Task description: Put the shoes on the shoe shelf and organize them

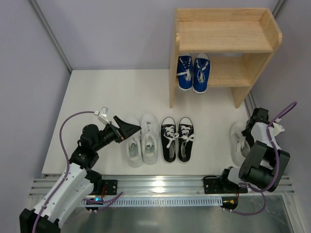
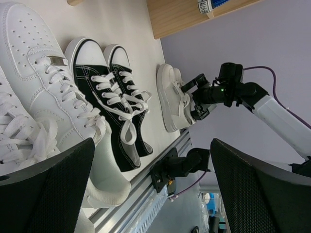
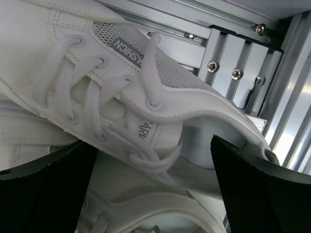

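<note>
The wooden shoe shelf [image 1: 224, 36] stands at the back right, with the blue sneakers [image 1: 193, 73] on the left of its lower tier. On the white floor sit the white leather pair [image 1: 142, 141], the black pair [image 1: 177, 139] and, at the far right, the small white lace-ups [image 1: 238, 143]. My left gripper [image 1: 129, 128] hovers open over the white leather pair [image 2: 39, 82], nothing between its fingers [image 2: 262, 194]. My right gripper [image 1: 252, 127] is low over the small lace-ups [image 3: 97, 73], open, one finger by the shoes' laces and the other by the heel opening.
The shelf's top tier [image 1: 223, 22] and the right half of its lower tier [image 1: 228, 73] hold nothing. A metal rail [image 1: 165, 187] runs along the near edge. Grey walls [image 1: 29, 73] close in the left, back and right sides.
</note>
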Robot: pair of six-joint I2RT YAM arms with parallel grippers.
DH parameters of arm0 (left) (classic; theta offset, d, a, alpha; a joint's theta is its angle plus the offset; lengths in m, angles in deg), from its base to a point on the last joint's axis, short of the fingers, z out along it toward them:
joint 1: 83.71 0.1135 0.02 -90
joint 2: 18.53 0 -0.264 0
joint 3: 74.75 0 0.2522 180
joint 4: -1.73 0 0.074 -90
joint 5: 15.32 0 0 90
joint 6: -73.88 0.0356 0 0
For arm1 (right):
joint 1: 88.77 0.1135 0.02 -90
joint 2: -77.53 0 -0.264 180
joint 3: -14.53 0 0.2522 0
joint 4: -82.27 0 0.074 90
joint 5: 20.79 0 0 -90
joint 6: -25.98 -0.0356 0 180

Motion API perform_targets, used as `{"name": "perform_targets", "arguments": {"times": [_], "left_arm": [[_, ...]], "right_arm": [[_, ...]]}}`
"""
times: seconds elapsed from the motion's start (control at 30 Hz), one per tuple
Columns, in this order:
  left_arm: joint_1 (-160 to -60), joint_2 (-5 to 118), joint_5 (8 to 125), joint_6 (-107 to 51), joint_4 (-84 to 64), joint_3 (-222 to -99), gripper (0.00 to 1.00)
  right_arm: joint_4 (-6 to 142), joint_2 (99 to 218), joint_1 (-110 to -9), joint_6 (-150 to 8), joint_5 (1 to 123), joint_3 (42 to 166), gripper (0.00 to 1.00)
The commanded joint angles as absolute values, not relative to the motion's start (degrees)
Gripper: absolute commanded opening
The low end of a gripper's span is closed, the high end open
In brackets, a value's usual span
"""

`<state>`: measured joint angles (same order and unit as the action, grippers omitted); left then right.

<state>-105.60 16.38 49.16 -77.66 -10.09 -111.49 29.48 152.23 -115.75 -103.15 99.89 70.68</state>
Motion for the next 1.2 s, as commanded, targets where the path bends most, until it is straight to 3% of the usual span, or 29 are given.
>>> {"name": "perform_targets", "arguments": {"times": [0.0, 0.17, 0.2, 0.27, 0.3, 0.4, 0.77, 0.97, 1.17], "left_arm": [[-105.6, 15.1, 49.1, -77.5, -9.2, -110.8, 1.0], [-105.6, 14.8, 49.5, -77.5, -8.9, -110.1, 1.0], [-105.7, 14.8, 49.7, -77.5, -8.9, -110.0, 1.0], [-105.7, 14.4, 49.8, -77.6, -8.7, -109.5, 1.0], [-105.7, 14.3, 49.9, -77.6, -8.7, -109.3, 1.0], [-105.6, 13.1, 50.4, -77.6, -8.5, -108.4, 1.0], [-105.7, 5.6, 53.3, -77.3, -11.1, -104.3, 1.0], [-105.6, 2.3, 55.0, -77.2, -11.9, -103.3, 1.0], [-105.6, 2.7, 54.7, -77.7, -12.3, -102.7, 1.0]], "right_arm": [[34.7, 155.3, -115.8, -99.5, 88.6, 68.0, 0.99], [39.3, 151.6, -115.8, -96.2, 79.5, 65.7, 0.81], [39.8, 150.5, -115.8, -95.6, 78.6, 65.2, 0.66], [40.8, 148.6, -115.8, -95.1, 76.3, 64.2, 0.48], [41.0, 146.9, -115.8, -94.9, 75.3, 63.9, 0.25], [41.3, 144.2, -115.6, -94.3, 71.3, 63.0, 0.04], [41.2, 136.6, -105.4, -94.3, 63.2, 60.2, 0.04], [44.9, 138.7, -94.9, -95.5, 62.2, 60.8, 0.04], [43.5, 140.8, -94.0, -93.1, 63.7, 63.4, 0.04]]}}
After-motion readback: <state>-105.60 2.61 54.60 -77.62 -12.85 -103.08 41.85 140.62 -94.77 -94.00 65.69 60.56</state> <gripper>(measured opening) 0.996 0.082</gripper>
